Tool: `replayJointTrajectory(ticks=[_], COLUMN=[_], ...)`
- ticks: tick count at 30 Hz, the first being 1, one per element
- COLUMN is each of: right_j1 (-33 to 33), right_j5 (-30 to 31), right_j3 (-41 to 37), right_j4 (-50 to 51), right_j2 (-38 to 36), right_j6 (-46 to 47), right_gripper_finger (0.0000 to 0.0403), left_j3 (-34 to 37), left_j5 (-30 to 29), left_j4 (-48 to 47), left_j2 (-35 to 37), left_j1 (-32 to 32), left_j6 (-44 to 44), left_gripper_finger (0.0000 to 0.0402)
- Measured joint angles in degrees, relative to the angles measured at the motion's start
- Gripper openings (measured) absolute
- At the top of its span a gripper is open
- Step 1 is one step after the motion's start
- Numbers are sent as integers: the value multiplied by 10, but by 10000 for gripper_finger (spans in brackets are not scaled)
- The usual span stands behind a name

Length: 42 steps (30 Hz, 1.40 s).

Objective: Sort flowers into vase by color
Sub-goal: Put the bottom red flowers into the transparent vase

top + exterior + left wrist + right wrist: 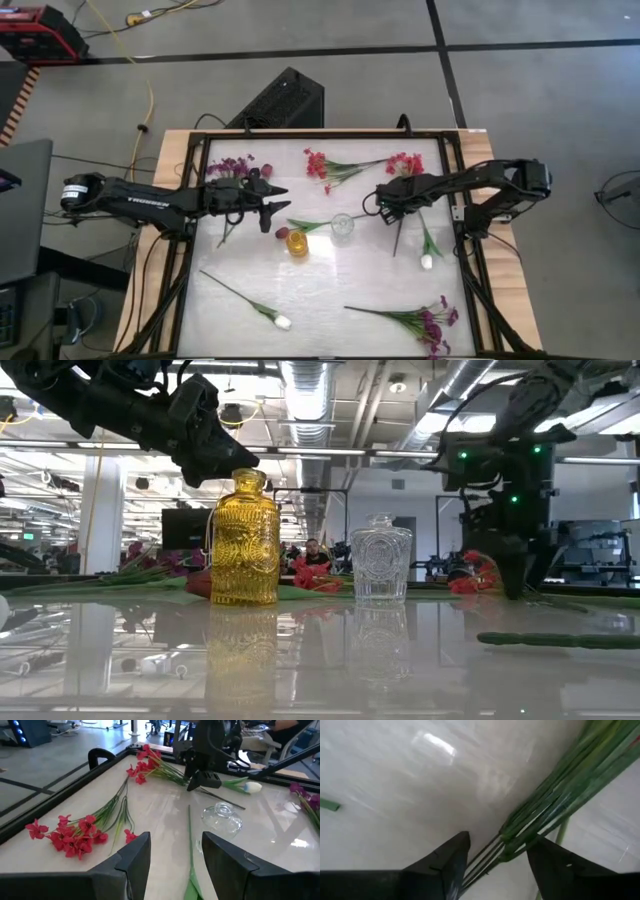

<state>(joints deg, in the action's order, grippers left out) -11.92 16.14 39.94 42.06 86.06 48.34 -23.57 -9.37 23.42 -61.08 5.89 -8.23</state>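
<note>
My right gripper (390,203) points down at the table, open, its fingers on either side of the green stem bundle (530,832) of a red spray (405,163). I cannot tell whether they touch it. My left gripper (280,199) is open and empty. It hangs above the table just left of the amber vase (298,243) and the clear vase (342,228). It shows above the amber vase in the low view (205,435). A second red spray (320,166) lies at the far middle. A thin green stem (190,845) lies ahead of the left fingers.
Purple sprays lie at the far left (230,166) and the near right (432,325). White-bud stems lie at the near left (270,315) and the right (427,258). A black frame (190,250) edges the white tabletop. A person sits in the room behind.
</note>
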Motion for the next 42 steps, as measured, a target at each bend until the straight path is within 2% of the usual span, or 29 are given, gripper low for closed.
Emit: replayJointTrajectory(ticks=[3,5,10,17,21,23,26,29,32,38,42], right_j1=[-7,-9,-11,-10,9,27,53,74,88,92,92], right_j5=[-6,-3,72,143,152,125,22,-89,-154,-240,-254], right_j3=[0,-1,-2,-2,-3,-4,-21,-48,-69,-61,-14], right_j4=[-5,-8,-56,-130,-279,-385,-580,-768,-911,-1181,-1290], right_j2=[-1,-12,-69,-207,-281,-300,-305,-278,-221,-52,58], right_j6=[-7,-8,-41,-104,-192,-260,-343,-382,-404,-387,-358], right_gripper_finger=[182,140,28,37,30,27,28,32,30,28,28], left_j3=[0,0,0,0,0,0,0,0,0,0,0], left_j5=[0,1,0,-5,-8,-20,-37,-44,-45,-26,-34], left_j4=[-6,-12,-21,-19,-18,-15,-9,0,6,5,5], left_j2=[0,0,0,0,0,0,0,0,0,0,0], left_j1=[0,0,0,0,0,-1,0,0,0,2,5], left_j6=[-3,-4,-5,-21,-25,-23,-21,-9,2,32,28], left_gripper_finger=[167,167,167,167,167,167,167,167,167,167,167])
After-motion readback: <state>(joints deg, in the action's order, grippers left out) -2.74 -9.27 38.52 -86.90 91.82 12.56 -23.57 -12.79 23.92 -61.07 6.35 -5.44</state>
